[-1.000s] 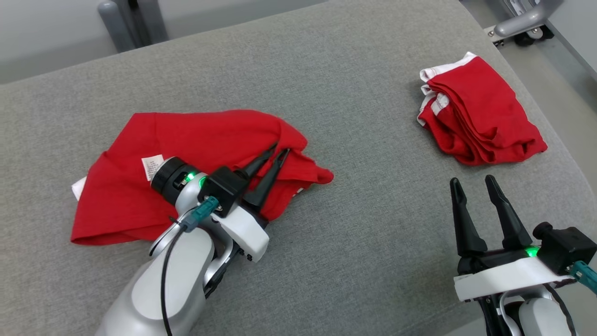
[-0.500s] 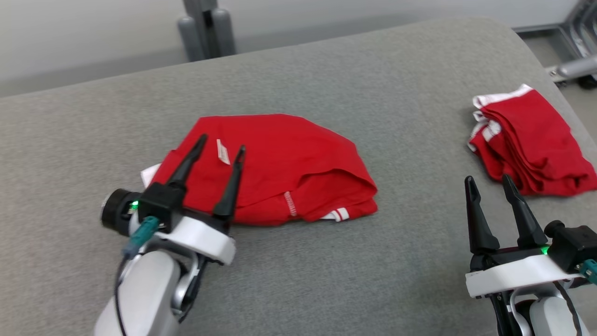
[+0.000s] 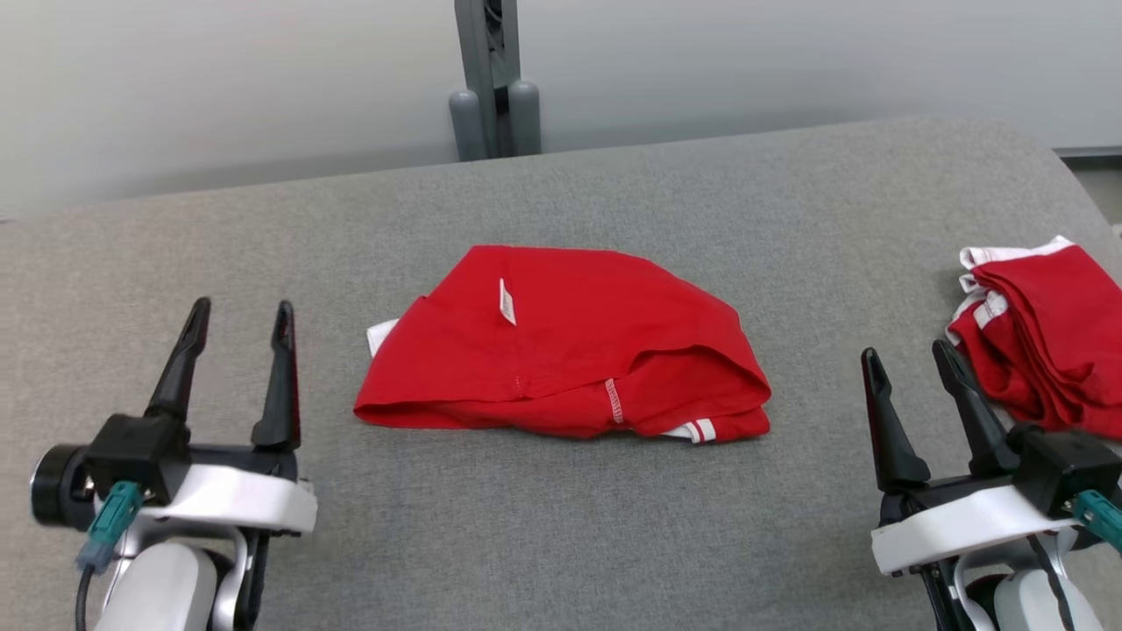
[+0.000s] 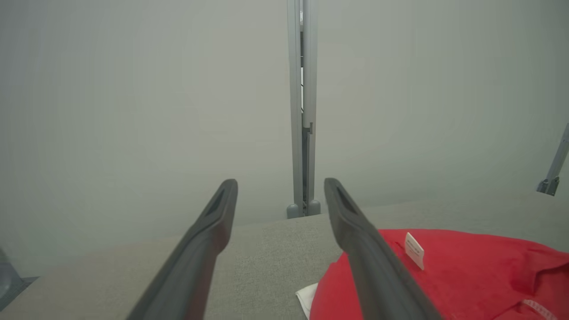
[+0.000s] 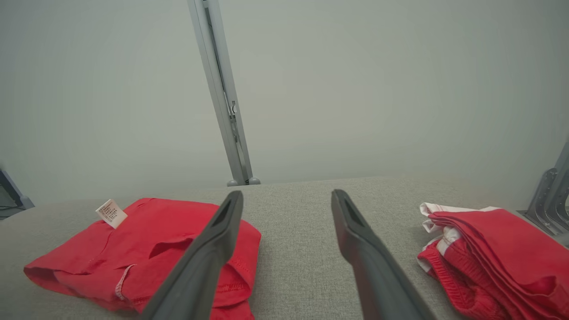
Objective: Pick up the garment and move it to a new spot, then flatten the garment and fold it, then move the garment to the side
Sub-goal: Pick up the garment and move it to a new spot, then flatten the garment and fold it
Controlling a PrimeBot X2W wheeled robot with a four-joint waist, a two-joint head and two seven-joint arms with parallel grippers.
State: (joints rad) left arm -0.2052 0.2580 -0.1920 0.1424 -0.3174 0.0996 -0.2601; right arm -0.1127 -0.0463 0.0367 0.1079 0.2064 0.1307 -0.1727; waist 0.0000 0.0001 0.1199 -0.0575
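A red garment (image 3: pixel 561 346) with a small white label lies folded in the middle of the grey padded table (image 3: pixel 614 526). The left wrist view shows it (image 4: pixel 466 275) at lower right, and the right wrist view has it (image 5: pixel 146 249) at lower left. My left gripper (image 3: pixel 237 320) stands open at the lower left, clear of the cloth, nothing between its fingers (image 4: pixel 355 240). At the lower right my right gripper (image 3: pixel 907 364) is open too, holding nothing, its fingers (image 5: pixel 360 240) pointing at bare table.
A second red garment with white trim (image 3: pixel 1043 350) lies folded near the table's right edge, also in the right wrist view (image 5: pixel 493 253). A grey metal post (image 3: pixel 491 79) rises behind the table's far edge. A plain pale wall stands behind.
My left gripper has let go of the garment and drawn back to the lower left, now open. The garment lies folded over. The head camera has turned, shifting the whole picture rightward.
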